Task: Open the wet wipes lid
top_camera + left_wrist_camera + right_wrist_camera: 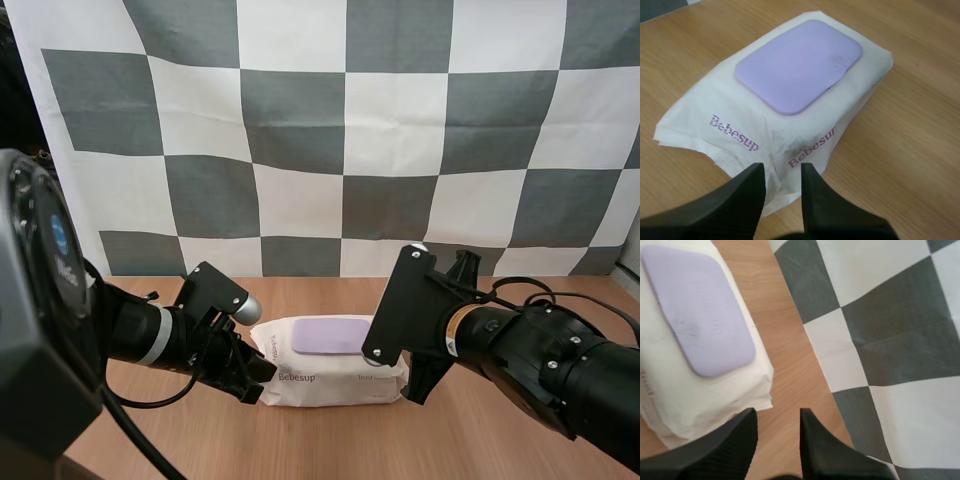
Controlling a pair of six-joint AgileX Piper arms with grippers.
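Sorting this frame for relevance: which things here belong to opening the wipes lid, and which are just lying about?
For the job:
wet wipes pack
purple lid, lying flat
left hand, open at one end of the pack
right hand, open beside the other end

Just there:
wooden table

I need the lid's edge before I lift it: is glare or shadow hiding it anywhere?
Left wrist view: the lid is evenly lit, no glare, its edge plain all round; a grey smudge marks the wet wipes pack near the open left gripper. Right wrist view: the lid is matte too. High view: no glare, but the right arm covers one end of the lid.
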